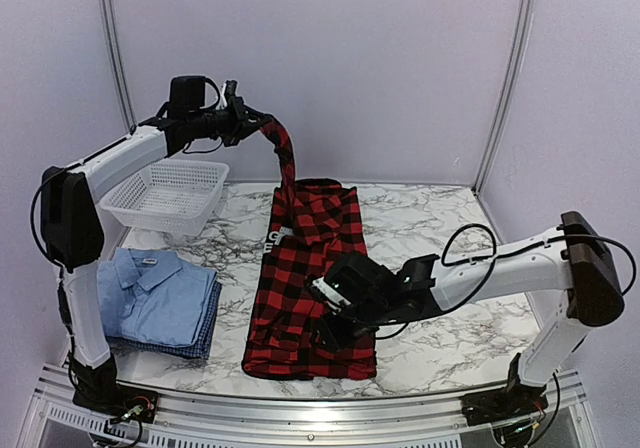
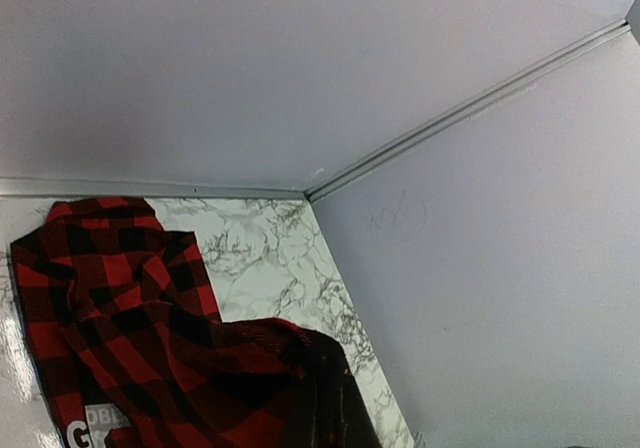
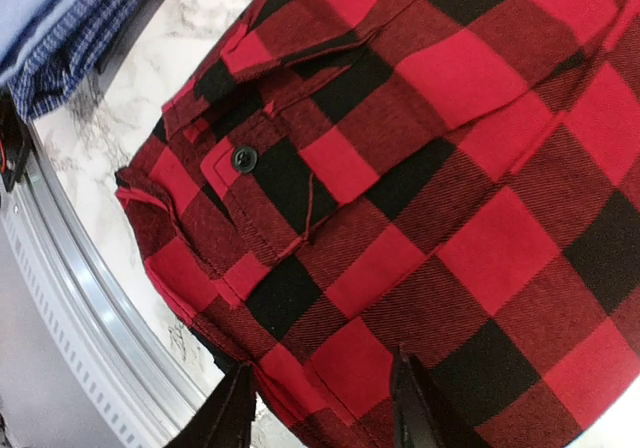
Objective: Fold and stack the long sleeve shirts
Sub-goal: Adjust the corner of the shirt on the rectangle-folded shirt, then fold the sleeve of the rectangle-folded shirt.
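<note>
Red-and-black plaid flannel shirt (image 1: 310,298): lies lengthwise mid-table, hem toward the near edge. One sleeve (image 1: 285,158) is raised high at the back left, clamped in the closed left gripper (image 1: 248,123).

Right gripper (image 3: 325,418): low over the shirt's near half, fingers apart, holding nothing.

Risks:
- With nothing pinning the body, a further pull on the sleeve would likely drag the shirt and skew it.
- The cloth may slip from the pinch.
- A leftward swing could catch the white mesh basket (image 1: 165,198).

Light blue collared shirt (image 1: 155,288) sits folded on the blue checked shirt (image 1: 205,343), near left.

Surface is a glossy marble-patterned tabletop (image 1: 440,228) with a metal rail (image 1: 300,408) along the near edge. The walls are plain and pale.
</note>
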Robot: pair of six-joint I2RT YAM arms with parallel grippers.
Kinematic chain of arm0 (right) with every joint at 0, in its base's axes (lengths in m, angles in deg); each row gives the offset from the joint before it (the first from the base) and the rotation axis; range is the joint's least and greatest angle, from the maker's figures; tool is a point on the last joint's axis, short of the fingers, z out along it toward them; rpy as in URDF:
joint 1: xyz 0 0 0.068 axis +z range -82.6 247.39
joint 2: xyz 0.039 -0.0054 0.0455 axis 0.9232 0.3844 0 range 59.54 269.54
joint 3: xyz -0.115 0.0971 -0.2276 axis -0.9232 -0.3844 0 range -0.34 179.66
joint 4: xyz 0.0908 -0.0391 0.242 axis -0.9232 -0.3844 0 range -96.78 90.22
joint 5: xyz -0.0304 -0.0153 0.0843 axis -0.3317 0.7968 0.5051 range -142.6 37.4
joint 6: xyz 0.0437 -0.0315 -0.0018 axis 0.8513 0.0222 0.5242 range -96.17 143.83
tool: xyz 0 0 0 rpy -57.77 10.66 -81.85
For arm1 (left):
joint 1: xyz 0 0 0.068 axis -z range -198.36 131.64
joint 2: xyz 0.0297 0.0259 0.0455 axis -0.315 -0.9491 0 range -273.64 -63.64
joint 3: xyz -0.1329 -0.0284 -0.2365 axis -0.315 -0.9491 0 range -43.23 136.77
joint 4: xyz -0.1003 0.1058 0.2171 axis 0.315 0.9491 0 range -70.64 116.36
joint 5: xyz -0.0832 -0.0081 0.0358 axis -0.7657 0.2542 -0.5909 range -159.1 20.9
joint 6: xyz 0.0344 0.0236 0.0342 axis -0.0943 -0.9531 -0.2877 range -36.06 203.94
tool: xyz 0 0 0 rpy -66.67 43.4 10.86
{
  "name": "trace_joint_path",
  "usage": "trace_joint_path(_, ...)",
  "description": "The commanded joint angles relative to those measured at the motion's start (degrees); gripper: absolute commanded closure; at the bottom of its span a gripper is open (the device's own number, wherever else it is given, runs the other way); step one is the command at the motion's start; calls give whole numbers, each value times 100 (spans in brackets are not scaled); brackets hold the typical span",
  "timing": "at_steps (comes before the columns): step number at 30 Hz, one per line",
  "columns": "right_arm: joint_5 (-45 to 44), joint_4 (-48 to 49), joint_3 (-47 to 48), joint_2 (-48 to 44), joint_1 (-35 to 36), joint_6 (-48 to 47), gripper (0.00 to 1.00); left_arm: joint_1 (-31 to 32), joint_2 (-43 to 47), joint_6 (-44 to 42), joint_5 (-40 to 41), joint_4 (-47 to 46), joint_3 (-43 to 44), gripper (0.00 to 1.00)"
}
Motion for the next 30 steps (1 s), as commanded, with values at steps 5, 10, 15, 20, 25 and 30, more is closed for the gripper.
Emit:
trace_joint_path(5, -450, -116, -189, -1120, -882, -69, 54, 481, 765, -636, -702, -178, -918, 100)
trace_joint_path(10, -181, 272, -441, -1504, -2017, -13, 54, 782, 993, -919, -1050, -178, -1194, 100)
trace_joint_path(15, 189, 822, -563, -1455, -2897, -5, 54, 1224, 1118, -955, -1296, -178, -1781, 100)
trace_joint_path(20, 357, 939, -219, -1064, -3353, -137, 55, 1899, 947, -987, -1545, 30, -2480, 100)
trace_joint_path(25, 464, 959, -1, -697, -3456, -253, 55, 2321, 797, -1271, -1442, 506, -2902, 100)
trace_joint_path(30, 516, 1012, -11, -556, -3462, -291, 55, 2532, 699, -1643, -1315, 1085, -2974, 99)
